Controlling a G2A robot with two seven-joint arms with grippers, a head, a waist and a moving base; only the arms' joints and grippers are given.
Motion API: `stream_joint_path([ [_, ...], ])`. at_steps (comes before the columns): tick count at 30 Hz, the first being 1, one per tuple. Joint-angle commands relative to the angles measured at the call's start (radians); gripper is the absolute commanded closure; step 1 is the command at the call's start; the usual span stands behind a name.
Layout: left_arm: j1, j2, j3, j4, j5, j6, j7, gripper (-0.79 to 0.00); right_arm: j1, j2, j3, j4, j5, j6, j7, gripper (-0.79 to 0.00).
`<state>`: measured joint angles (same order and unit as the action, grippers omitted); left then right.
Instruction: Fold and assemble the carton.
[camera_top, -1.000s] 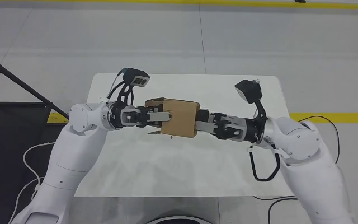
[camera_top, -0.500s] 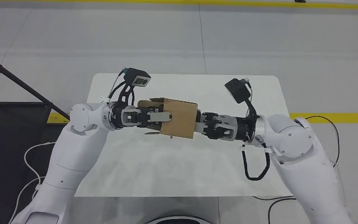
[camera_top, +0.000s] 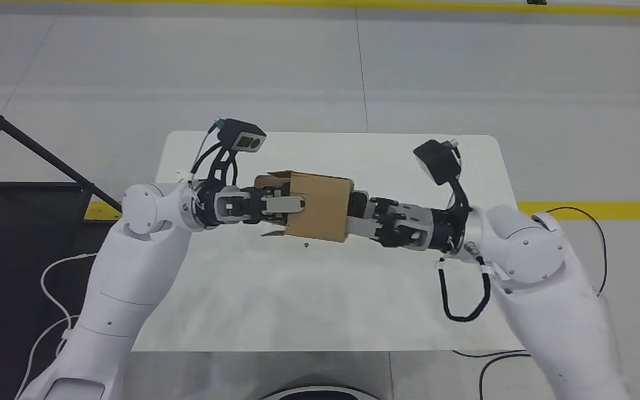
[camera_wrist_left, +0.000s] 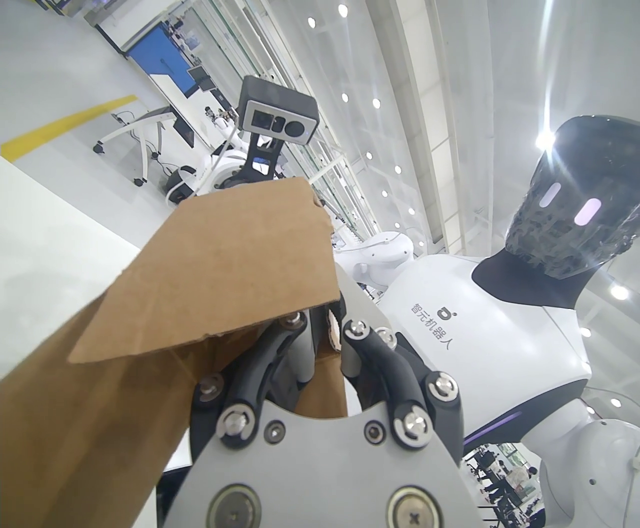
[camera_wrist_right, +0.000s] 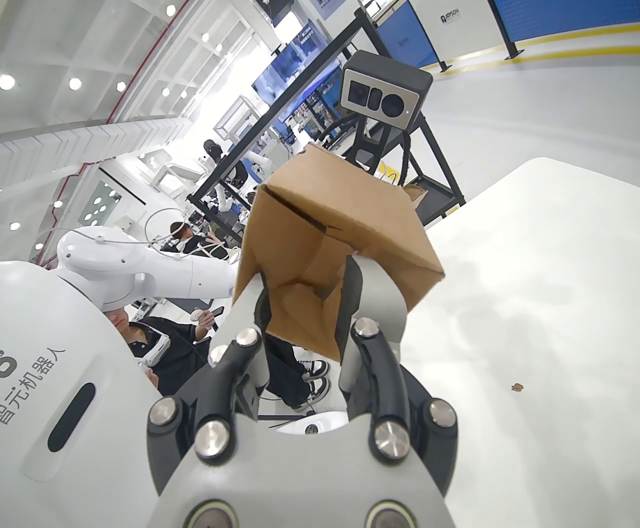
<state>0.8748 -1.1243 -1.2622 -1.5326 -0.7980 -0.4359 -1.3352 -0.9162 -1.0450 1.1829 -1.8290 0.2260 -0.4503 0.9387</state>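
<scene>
shifting slightly rightward, carton (camera_top: 318, 207) gripped at one end

The carton (camera_top: 320, 208) is matt cardboard, the table (camera_top: 400, 300) smooth and matt.

Top view overhead, facing table (camera_top: 300, 300); wrist views close, opposed, sharing carton (camera_top: 320, 208).

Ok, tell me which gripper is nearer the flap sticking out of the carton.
Left. The left gripper grips the carton right beside that flap; the right gripper is open at the opposite end, with the carton's body between.
</scene>
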Motion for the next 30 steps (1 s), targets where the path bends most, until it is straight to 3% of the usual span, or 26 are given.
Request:
stream_joint_path([
  [1, 0.001, 0.000, -0.001, -0.001, -0.001, 0.000, -0.001, 0.000, -0.017, 0.003, 0.018, -0.005, 0.008, -0.011, 0.004, -0.400],
  [7, 0.000, -0.001, 0.001, -0.002, 0.002, 0.001, 0.000, 0.000, -0.063, 0.013, 0.067, -0.028, 0.023, -0.034, 0.006, -0.422],
  [9, 0.000, -0.001, 0.001, -0.001, 0.004, 0.002, 0.002, 0.000, -0.079, 0.016, 0.087, -0.032, 0.031, -0.047, 0.002, -0.468],
  [10, 0.001, -0.001, 0.000, -0.002, 0.004, 0.002, 0.005, 0.000, -0.088, 0.017, 0.097, -0.033, 0.034, -0.056, 0.000, -0.520],
  [11, 0.001, 0.000, -0.001, -0.003, 0.006, 0.002, 0.006, 0.000, -0.097, 0.019, 0.109, -0.036, 0.034, -0.066, -0.002, -0.677],
  [12, 0.002, 0.000, -0.002, -0.004, 0.008, 0.003, 0.007, 0.000, -0.106, 0.021, 0.119, -0.038, 0.030, -0.076, -0.004, -0.776],
  [23, 0.011, 0.004, -0.016, -0.029, 0.033, 0.018, 0.017, 0.000, -0.236, 0.037, 0.230, -0.129, -0.092, -0.251, -0.074, -0.785],
  [30, 0.011, 0.004, -0.014, -0.033, 0.040, 0.020, 0.020, 0.000, -0.240, 0.037, 0.232, -0.131, -0.093, -0.253, -0.076, -0.785],
])
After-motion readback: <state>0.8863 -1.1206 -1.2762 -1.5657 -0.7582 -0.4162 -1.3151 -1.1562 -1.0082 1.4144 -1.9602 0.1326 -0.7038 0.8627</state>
